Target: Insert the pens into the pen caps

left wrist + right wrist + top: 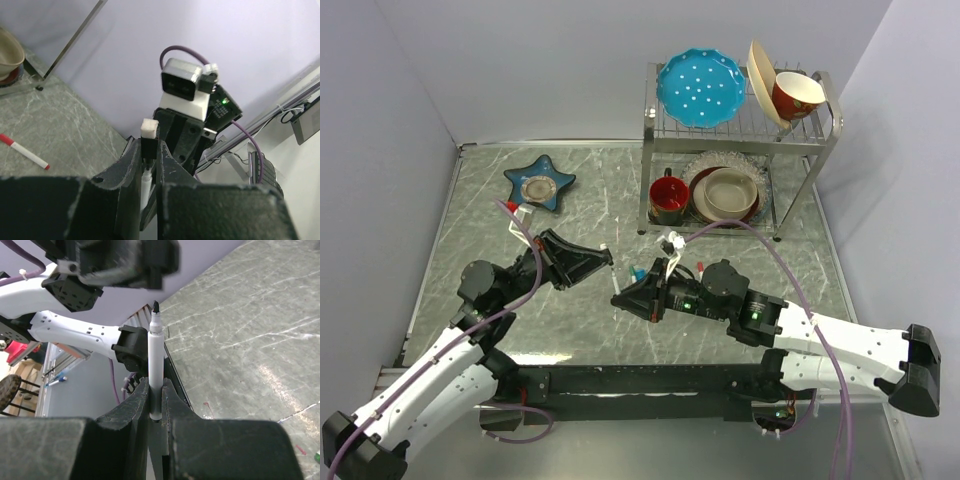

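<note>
My right gripper (pixel 156 387) is shut on a thin white-grey pen (pixel 155 365), whose black tip points up at my left gripper. My left gripper (pixel 149 150) is shut on a short black pen cap (pixel 149 145) with a white end. In the top view the left gripper (pixel 603 262) and the right gripper (pixel 620 298) face each other, tips close together, above the table's middle. A bright blue cap (pixel 637 272) lies just behind the right gripper. A red-tipped white pen (pixel 25 150) lies on the table and also shows in the top view (pixel 698 269).
A metal dish rack (pixel 815 165) stands at the back right with a blue plate (pixel 699 89), bowls and a red mug (pixel 667 197). A blue star-shaped dish (pixel 538 183) lies at the back left. Purple cables loop over both arms.
</note>
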`<move>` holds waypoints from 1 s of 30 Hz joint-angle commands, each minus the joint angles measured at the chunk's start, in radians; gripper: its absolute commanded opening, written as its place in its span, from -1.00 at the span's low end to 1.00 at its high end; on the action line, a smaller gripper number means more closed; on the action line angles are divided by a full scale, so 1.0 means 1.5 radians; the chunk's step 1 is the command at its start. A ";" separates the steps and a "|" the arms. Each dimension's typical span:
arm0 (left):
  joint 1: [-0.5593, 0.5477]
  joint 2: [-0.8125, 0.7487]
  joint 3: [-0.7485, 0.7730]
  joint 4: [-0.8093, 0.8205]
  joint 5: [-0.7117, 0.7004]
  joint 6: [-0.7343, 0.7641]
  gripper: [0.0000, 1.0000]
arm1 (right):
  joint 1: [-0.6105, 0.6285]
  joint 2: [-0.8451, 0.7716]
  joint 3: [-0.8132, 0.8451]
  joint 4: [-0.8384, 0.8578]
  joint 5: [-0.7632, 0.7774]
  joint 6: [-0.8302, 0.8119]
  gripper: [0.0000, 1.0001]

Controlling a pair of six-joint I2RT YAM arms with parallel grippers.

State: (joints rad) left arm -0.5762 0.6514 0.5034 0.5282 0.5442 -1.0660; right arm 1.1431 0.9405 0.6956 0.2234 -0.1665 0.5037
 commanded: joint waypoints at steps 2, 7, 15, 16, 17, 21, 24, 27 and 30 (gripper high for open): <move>-0.005 -0.010 0.020 -0.043 0.005 0.037 -0.98 | 0.006 0.002 0.049 0.015 0.003 -0.008 -1.00; -0.007 -0.018 0.015 -0.060 0.004 0.051 -0.98 | 0.006 0.002 0.043 0.022 0.011 -0.003 -1.00; -0.011 -0.021 0.000 -0.043 0.052 0.017 -0.98 | 0.006 0.020 0.053 0.021 0.017 -0.007 -1.00; -0.012 -0.023 -0.008 -0.035 0.055 0.011 -0.98 | 0.006 0.019 0.052 0.022 0.019 -0.007 -1.00; -0.012 -0.025 -0.011 -0.030 0.059 0.001 -0.98 | 0.006 0.017 0.051 0.022 0.021 -0.007 -1.00; -0.014 -0.032 0.001 -0.075 0.068 0.018 -0.98 | 0.006 0.007 0.041 0.029 0.031 -0.007 -1.00; -0.014 -0.042 0.011 -0.113 0.058 0.040 -0.98 | 0.006 0.000 0.039 0.025 0.033 -0.010 -1.00; -0.015 -0.043 0.022 -0.143 0.052 0.062 -0.98 | 0.006 -0.004 0.042 0.018 0.031 -0.014 -1.00; -0.015 -0.041 0.030 -0.154 0.049 0.073 -0.98 | 0.006 -0.006 0.047 0.009 0.030 -0.017 -1.00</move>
State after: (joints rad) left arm -0.5831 0.5972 0.5083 0.3588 0.5629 -1.0031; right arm 1.1561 0.9630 0.7094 0.1822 -0.1665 0.4988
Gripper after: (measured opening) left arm 0.155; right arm 0.144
